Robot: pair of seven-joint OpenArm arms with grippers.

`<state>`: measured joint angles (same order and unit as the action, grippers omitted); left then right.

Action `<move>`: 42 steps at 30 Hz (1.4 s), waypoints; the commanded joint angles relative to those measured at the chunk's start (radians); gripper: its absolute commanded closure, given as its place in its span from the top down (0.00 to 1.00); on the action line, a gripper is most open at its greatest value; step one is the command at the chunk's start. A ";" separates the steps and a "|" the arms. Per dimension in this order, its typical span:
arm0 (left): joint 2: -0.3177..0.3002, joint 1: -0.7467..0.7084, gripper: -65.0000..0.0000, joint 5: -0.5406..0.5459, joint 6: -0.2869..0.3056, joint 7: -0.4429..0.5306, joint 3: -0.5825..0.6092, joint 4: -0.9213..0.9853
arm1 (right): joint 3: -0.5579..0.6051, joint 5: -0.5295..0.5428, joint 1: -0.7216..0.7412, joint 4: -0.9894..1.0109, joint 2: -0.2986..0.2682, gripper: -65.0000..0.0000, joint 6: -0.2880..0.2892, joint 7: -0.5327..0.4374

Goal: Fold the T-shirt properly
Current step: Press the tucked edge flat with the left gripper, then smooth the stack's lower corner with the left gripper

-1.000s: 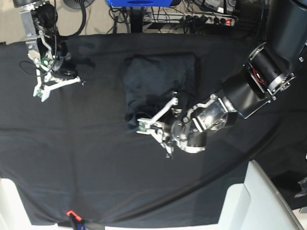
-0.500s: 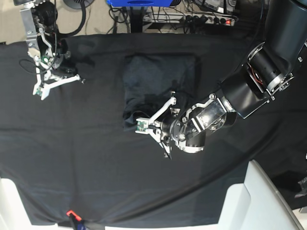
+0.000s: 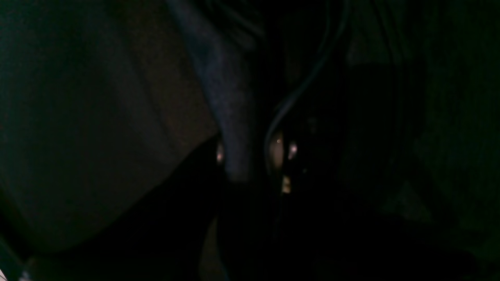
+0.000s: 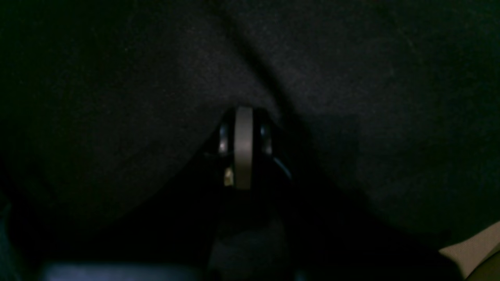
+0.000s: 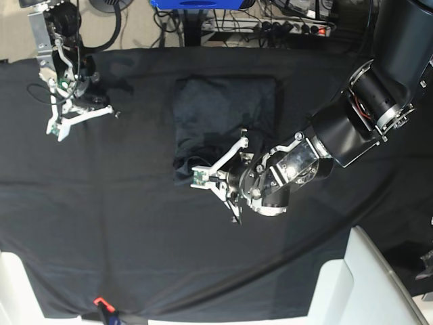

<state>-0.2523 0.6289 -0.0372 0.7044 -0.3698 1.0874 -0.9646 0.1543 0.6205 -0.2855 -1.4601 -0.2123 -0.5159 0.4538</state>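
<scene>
The T-shirt (image 5: 226,108) lies folded into a dark rectangle at the back middle of the black tablecloth (image 5: 101,223). My left gripper (image 5: 211,173) is at the shirt's near edge, low over the cloth. In the left wrist view a blue-grey fold of the T-shirt (image 3: 230,117) runs up between the fingers, and my left gripper (image 3: 246,156) is shut on it. My right gripper (image 5: 78,114) hangs over bare cloth at the far left, well away from the shirt. In the right wrist view my right gripper (image 4: 243,148) is shut with nothing in it.
The left arm's thick black body (image 5: 365,115) reaches in from the right. A white panel (image 5: 358,284) sits at the near right corner. A small red-tipped item (image 5: 100,301) lies at the near edge. Cables and a power strip (image 5: 298,27) run behind the table.
My left gripper has crept slightly leftward, keeping its hold on the shirt's near edge. The right gripper has stayed about still at the far left.
</scene>
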 commanded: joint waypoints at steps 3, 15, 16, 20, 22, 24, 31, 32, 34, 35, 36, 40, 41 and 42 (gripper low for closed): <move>0.001 0.027 0.00 0.001 -0.006 0.004 -0.005 -0.012 | -0.003 0.005 -0.024 0.012 -0.009 0.04 -0.043 0.076; -0.003 0.038 0.85 0.000 -0.006 0.004 -0.013 -0.006 | -0.003 0.005 -0.022 0.012 -0.009 0.04 -0.043 0.076; -0.003 0.039 0.91 0.000 -0.006 0.004 -0.013 -0.007 | -0.002 0.005 -0.022 0.012 -0.009 0.04 -0.043 0.076; -0.003 0.061 1.00 0.000 -0.006 0.004 -0.013 -0.014 | 0.000 0.005 -0.022 0.012 -0.009 0.04 -0.043 0.076; -0.005 0.073 1.00 0.001 -0.006 0.002 -0.013 -0.014 | 0.000 0.005 -0.022 0.012 -0.009 0.04 -0.043 0.076; -0.006 0.090 1.00 0.001 -0.006 0.002 -0.013 -0.014 | 0.000 0.005 -0.022 0.012 -0.009 0.04 -0.043 0.076; -0.026 0.110 1.00 0.001 -0.006 0.002 -0.013 -0.015 | 0.001 0.005 -0.021 0.012 -0.009 0.04 -0.042 0.076; -0.026 0.110 1.00 0.001 -0.006 0.002 -0.013 -0.015 | 0.001 0.005 -0.021 0.012 -0.009 0.04 -0.042 0.076; -0.026 0.113 1.00 0.001 -0.006 0.002 -0.014 -0.015 | 0.001 0.005 -0.021 0.012 -0.009 0.04 -0.042 0.076; -0.028 0.122 1.00 0.001 -0.006 0.002 -0.014 -0.015 | 0.001 0.005 -0.021 0.012 -0.009 0.04 -0.042 0.076; -0.028 0.128 1.00 0.001 -0.006 0.002 -0.014 -0.015 | 0.001 0.005 -0.021 0.012 -0.009 0.04 -0.042 0.076; -0.046 0.148 1.00 0.003 -0.006 0.002 -0.014 -0.014 | 0.001 0.005 -0.021 0.012 -0.011 0.04 -0.042 0.076; -0.048 0.159 1.00 0.003 -0.006 0.002 -0.014 -0.014 | 0.001 0.005 -0.021 0.012 -0.011 0.04 -0.042 0.076; -0.048 0.168 1.00 0.003 -0.006 0.002 -0.014 -0.014 | 0.001 0.005 -0.021 0.012 -0.011 0.04 -0.042 0.076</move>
<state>-0.3027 0.7578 -0.0372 0.7048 -0.3744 1.0836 -0.9672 0.1551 0.6205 -0.2836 -1.4605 -0.2138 -0.5163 0.4553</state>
